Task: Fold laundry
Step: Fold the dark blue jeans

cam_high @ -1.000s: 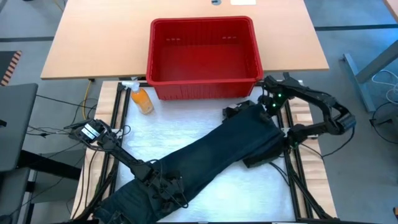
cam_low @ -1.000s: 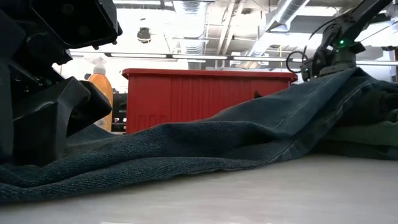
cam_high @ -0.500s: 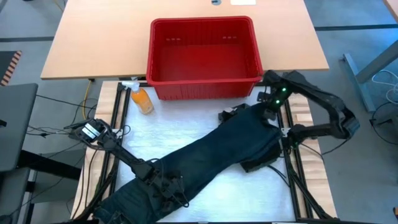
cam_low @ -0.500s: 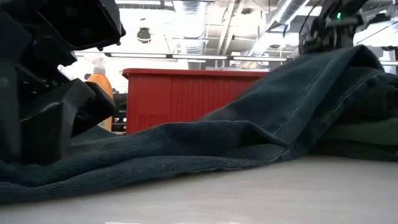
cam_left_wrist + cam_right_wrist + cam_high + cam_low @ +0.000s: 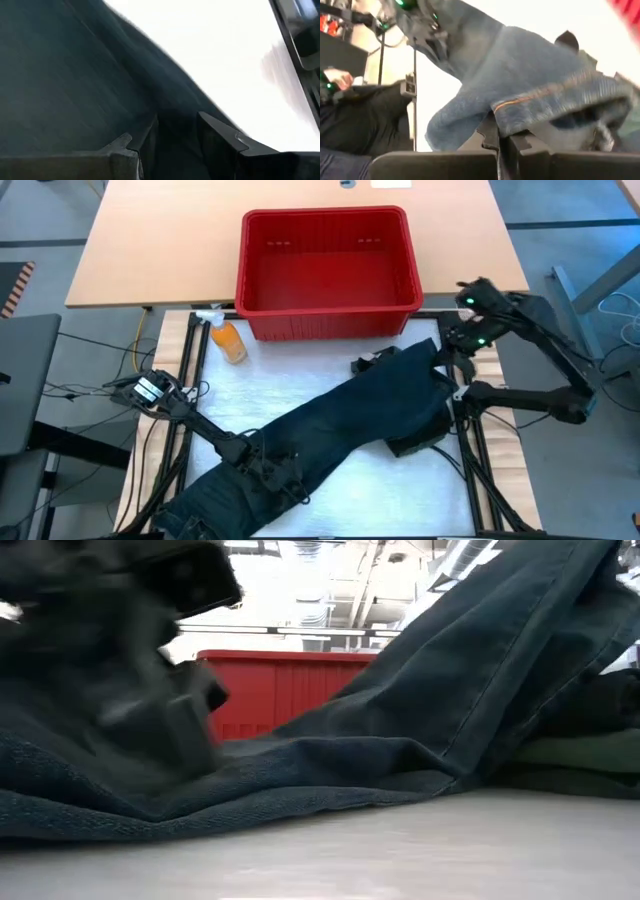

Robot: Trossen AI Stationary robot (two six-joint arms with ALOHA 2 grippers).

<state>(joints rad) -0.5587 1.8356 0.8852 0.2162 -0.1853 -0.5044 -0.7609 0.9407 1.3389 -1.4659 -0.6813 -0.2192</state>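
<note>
A long dark blue denim garment (image 5: pixel 340 420) of the laundry stretches slantwise across the white table top, from the near left to the far right. My left gripper (image 5: pixel 272 472) is shut on its near left part, which lies on the table. My right gripper (image 5: pixel 447 353) is shut on its far right end and holds that end up, so the cloth climbs steeply toward it (image 5: pixel 500 650). A dark green garment (image 5: pixel 585 752) lies flat under the raised end. A small black piece (image 5: pixel 368 363) lies beside it. My left gripper (image 5: pixel 175 137) pinches a ridge of the denim (image 5: pixel 175 115) between its two fingers, slanting down from the near left. The cloth there rests on the table. My right gripper (image 5: pixel 502 145) pinches the garment's hemmed edge with orange stitching (image 5: pixel 530 107) between shut fingers. That end is lifted clear; the cloth runs down to the table.
A red plastic basket (image 5: pixel 328 275) stands at the table's far edge, and an orange spray bottle (image 5: pixel 228 340) stands left of it. Black frame rails (image 5: pixel 470 450) run along both sides. Bare white table top (image 5: pixel 300 375) lies between the basket and the garment.
My right gripper has risen steeply and swung toward the table's right edge, taking the garment's far right end up with it. That end is now lifted clear and the cloth slopes more steeply. The near left part has stayed on the table.
</note>
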